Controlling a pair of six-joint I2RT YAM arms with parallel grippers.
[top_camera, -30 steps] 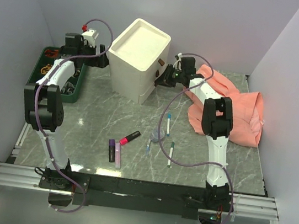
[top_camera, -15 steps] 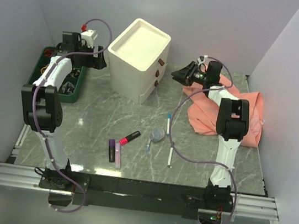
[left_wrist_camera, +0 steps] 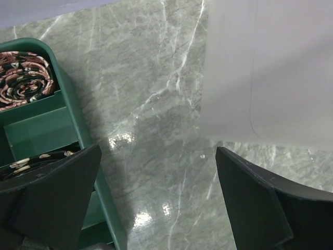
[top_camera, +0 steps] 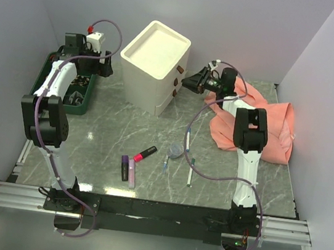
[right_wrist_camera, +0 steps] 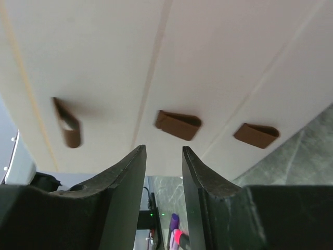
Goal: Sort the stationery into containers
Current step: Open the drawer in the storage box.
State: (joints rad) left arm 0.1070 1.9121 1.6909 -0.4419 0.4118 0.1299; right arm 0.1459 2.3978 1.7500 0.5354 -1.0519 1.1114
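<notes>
R jaws back near drawer handles (right_wrist_camera: 178, 125), part-open.

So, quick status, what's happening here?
Left gripper open, empty. Right gripper part-open, empty, facing shut drawers. Stationery loose on table. Nothing blocking handles.

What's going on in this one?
Two robot arms are set to sort stationery into a cream cabinet. The right pincer is partly open, empty, and faces the cabinet's drawer fronts, roughly in line with the middle handle. The drawers look shut. The left pincer is wide open, holding nothing, between the green tray and the cabinet's side. The red-and-black marker, purple highlighter and tape roll lie unsorted on the table.
</notes>
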